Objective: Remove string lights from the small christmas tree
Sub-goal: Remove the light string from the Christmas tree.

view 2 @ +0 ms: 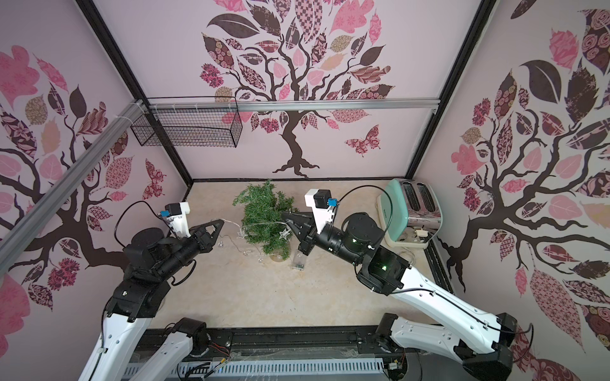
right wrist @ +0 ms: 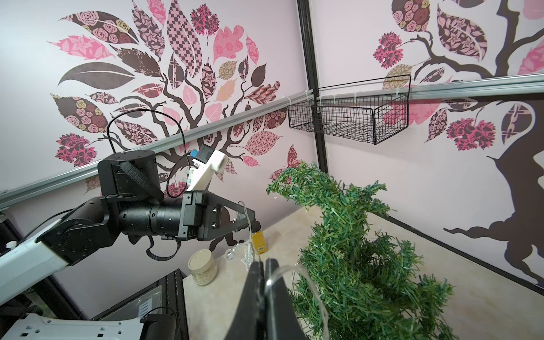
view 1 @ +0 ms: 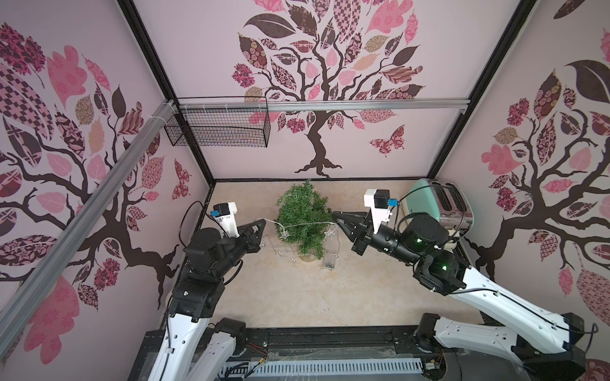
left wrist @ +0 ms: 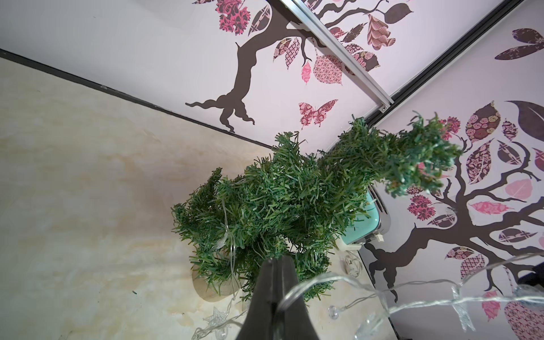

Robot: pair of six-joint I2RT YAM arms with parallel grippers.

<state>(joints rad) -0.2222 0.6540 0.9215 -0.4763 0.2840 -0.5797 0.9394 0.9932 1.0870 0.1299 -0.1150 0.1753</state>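
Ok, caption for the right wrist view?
Right pincer shut on the string lights beside the small christmas tree.

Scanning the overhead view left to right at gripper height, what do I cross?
left gripper → small christmas tree → right gripper → toaster. The string lights stretch from gripper to gripper across the tree, so they have no single place.

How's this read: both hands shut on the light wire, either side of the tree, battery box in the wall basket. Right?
Wrong on the battery box: both top views show it on the table by the small christmas tree, not in the basket. Left hand and right hand are shut on the string lights, either side of the tree.
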